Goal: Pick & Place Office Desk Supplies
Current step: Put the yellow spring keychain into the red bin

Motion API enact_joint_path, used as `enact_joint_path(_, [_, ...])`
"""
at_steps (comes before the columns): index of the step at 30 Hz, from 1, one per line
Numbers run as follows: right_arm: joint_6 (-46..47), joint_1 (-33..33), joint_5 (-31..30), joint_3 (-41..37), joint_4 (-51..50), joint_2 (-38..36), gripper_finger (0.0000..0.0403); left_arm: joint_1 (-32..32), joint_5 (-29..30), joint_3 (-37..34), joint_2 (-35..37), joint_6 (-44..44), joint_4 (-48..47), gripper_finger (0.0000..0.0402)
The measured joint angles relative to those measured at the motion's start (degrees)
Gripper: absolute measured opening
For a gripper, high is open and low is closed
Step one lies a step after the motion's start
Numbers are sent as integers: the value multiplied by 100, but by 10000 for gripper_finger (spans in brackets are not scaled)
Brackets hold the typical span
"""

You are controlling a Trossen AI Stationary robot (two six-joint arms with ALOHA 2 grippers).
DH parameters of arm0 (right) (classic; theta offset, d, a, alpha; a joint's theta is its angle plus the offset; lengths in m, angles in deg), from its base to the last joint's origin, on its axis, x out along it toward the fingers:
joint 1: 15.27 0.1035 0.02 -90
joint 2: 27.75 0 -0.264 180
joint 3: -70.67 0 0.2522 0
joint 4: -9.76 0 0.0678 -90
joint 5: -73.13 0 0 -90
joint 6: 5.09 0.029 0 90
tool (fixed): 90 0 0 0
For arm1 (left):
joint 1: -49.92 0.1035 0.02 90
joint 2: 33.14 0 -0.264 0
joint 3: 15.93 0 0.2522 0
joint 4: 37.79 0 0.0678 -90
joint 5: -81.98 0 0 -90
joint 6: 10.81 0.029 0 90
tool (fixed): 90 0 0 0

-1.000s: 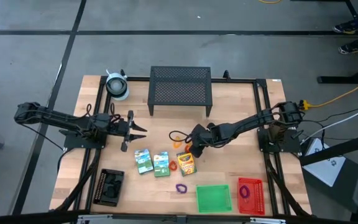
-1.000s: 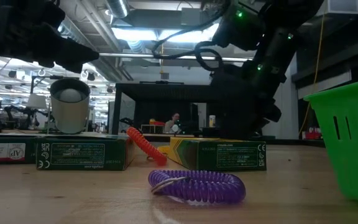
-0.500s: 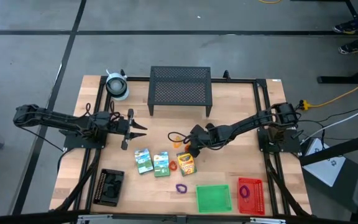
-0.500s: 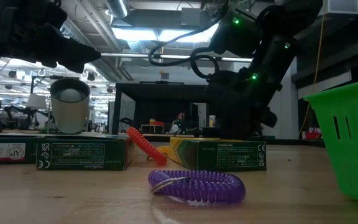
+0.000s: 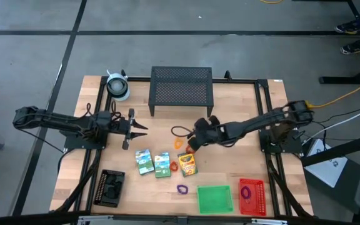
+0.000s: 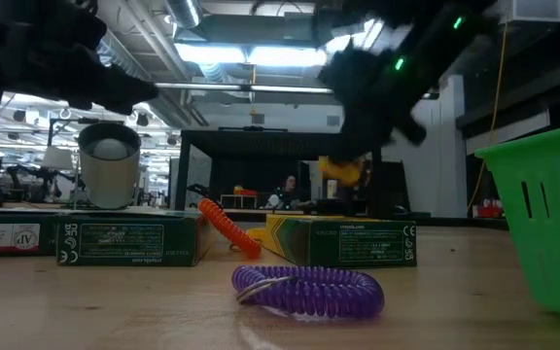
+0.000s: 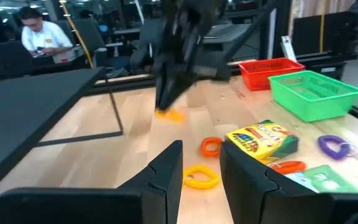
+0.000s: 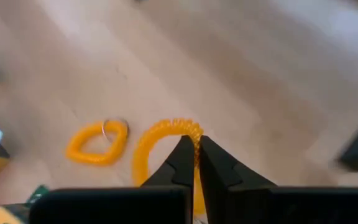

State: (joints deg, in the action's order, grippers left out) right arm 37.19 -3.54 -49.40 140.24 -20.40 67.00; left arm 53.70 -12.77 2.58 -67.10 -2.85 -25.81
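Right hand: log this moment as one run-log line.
right hand: shut on orange loop, lifted off table | second orange loop: lying on table | left hand: waiting, table's left

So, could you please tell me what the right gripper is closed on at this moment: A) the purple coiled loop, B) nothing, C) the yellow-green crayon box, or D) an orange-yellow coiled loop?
D: in the right wrist view, the right gripper has its fingers pinched on an orange-yellow coiled loop, and the low view shows that loop hanging above the wooden table.
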Motion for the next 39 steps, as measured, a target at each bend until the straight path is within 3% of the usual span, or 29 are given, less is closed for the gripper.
enact_joint_path(7, [264,485,-1067,2,-1402,-1002,6,226,-573,0,-1,-451,-229,102])
enact_joint_path(14, [1323,955,-1485,2,-2722,-1222,5,161,-663,-239,-7,-805,-454,102])
enact_joint_path(18, [1434,1016,-1429,2,-2794,-1222,5,147,-636,-383,1,-906,101,102])
enact_joint_path(23, [1518,1018,-1144,2,-3017,-1222,5,147,-634,-385,1,-990,-17,102])
enact_joint_path(31, [2458,1029,-301,2,-4202,-1222,5,270,-727,-370,8,-659,-31,102])
enact_joint_path(39, [3074,1267,-103,1,-4791,-1253,5,274,-708,108,12,-32,-53,102])
